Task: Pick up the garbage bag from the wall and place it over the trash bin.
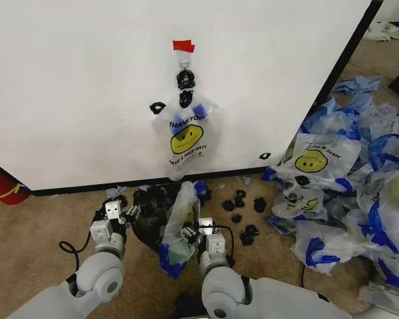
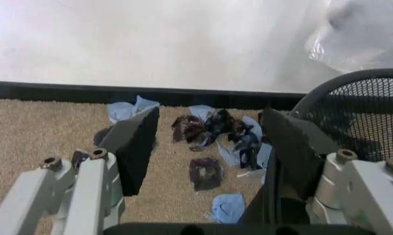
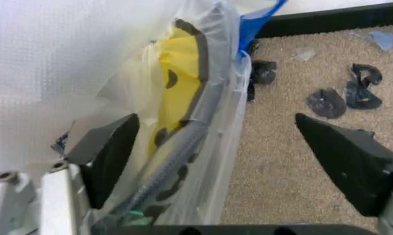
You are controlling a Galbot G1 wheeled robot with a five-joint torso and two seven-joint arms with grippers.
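In the head view, the wall point(image 1: 86, 86) stands across the far side, with a red tape strip point(image 1: 183, 46) above a small hook point(image 1: 184, 63). A garbage bag on the hook point(image 1: 187, 138) hangs flat against the panel, smiley face outward. Below it on the carpet point(image 1: 40, 219), the trash bin point(image 1: 149, 229) sits near the robot, between the two arms. A second garbage bag point(image 1: 178, 226) is draped over the bin's right side, standing up in a crumpled fold with blue edges at its near end. The left pincer point(image 1: 123, 212) is just left of the bin, apart from the bag. The right pincer point(image 1: 189, 231) is right up against the draped bag's right side. Small black scraps point(image 1: 243, 203) lie on the carpet to the right, and a pile of identical bags point(image 1: 352, 179) is heaped farther right.

In the left wrist view, the left pincer point(image 2: 209, 147) is partly open with nothing between its pads; beyond it lie scraps and the wall's black edge point(image 2: 118, 92), and the bin's mesh wall point(image 2: 366, 112) is just beside one finger.

In the right wrist view, the right pincer point(image 3: 216, 147) is spread wide. The draped bag point(image 3: 177, 83), its yellow face folded, lies against one finger point(image 3: 111, 152) and reaches partly into the gap; the other finger point(image 3: 347, 156) is well apart from it over bare carpet.
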